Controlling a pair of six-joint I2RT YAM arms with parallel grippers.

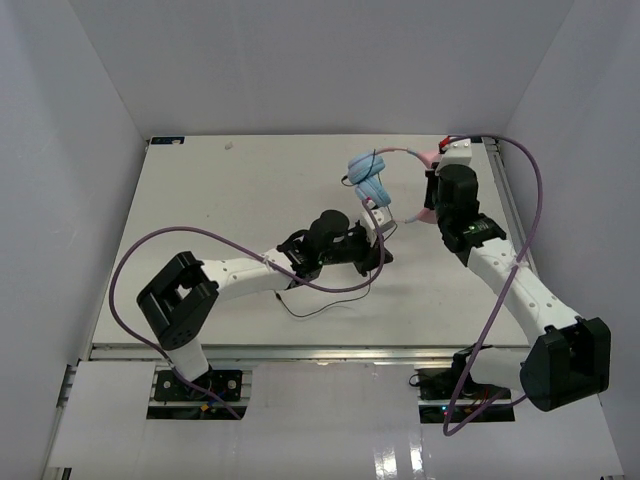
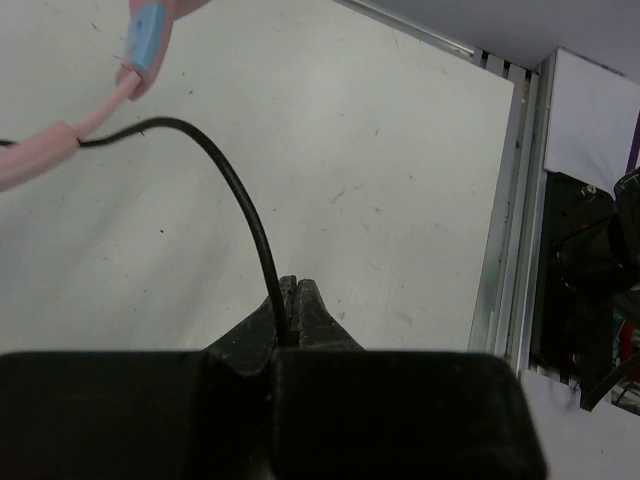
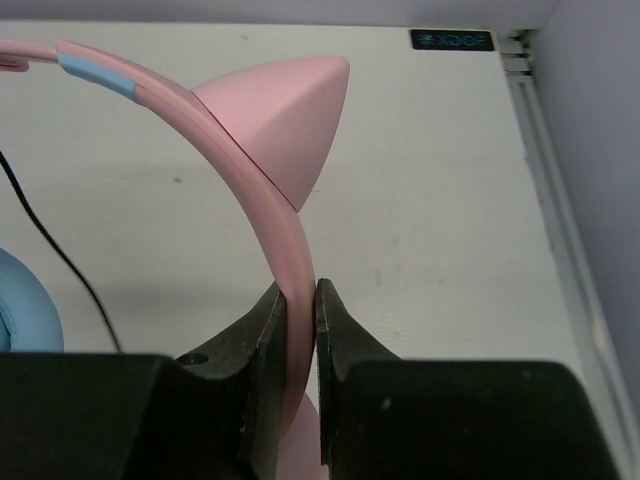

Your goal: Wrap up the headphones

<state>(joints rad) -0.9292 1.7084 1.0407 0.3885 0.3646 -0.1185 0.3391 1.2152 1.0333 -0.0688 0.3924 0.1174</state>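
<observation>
The headphones (image 1: 372, 186) have light-blue ear cups and a pink headband, and hang above the table's middle back. My right gripper (image 1: 432, 190) is shut on the pink headband (image 3: 292, 255) just below a pointed cat ear (image 3: 280, 110); one blue ear cup (image 3: 22, 312) shows at the left edge. My left gripper (image 1: 381, 252) sits just below the ear cups and is shut on the thin black cord (image 2: 240, 190). The cord arcs up to the headband end (image 2: 45, 150). A slack loop of cord (image 1: 310, 308) lies on the table on the near side of the left gripper.
Thick purple arm cables (image 1: 180, 238) loop over the left arm and beside the right arm (image 1: 510, 270). A metal rail (image 2: 505, 250) runs along the table's right edge. White walls enclose the table on three sides.
</observation>
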